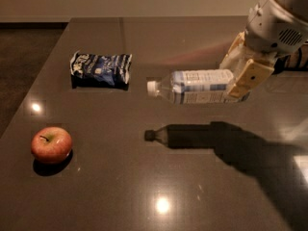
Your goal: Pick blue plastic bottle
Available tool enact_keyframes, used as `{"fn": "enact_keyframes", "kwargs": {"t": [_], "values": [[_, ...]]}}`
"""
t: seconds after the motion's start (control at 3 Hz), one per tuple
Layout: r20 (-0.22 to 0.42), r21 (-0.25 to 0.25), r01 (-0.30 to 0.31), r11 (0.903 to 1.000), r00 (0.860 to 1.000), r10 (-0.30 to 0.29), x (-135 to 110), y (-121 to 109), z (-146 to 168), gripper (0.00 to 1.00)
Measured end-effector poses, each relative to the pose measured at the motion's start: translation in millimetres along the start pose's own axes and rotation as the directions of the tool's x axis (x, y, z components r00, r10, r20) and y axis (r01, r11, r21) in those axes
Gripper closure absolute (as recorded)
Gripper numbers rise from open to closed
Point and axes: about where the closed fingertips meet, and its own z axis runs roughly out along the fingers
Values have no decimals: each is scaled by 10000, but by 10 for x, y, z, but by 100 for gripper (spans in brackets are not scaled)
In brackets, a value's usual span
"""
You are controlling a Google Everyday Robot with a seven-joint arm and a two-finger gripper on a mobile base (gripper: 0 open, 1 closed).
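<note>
The blue plastic bottle [195, 86] is clear, with a white cap at its left end and a pale blue-and-white label. It hangs level in the air above the dark table [120, 186], and its shadow lies on the table below it. My gripper [235, 71] is shut on the bottle's right end, with tan fingers [246, 77] on either side of it. The white arm reaches in from the upper right.
A dark blue crinkled snack bag [101, 69] lies on the table at the upper left. A red apple [51, 145] sits at the lower left. The table's left edge runs along a dark floor.
</note>
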Motion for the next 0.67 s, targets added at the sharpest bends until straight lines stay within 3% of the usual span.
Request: {"fn": "enact_keyframes", "kwargs": {"t": [0.33, 0.67], "values": [[1027, 421, -364, 9985, 9942, 319, -56, -16, -314, 100], [1181, 576, -335, 9978, 9927, 265, -109, -49, -332, 100]]}}
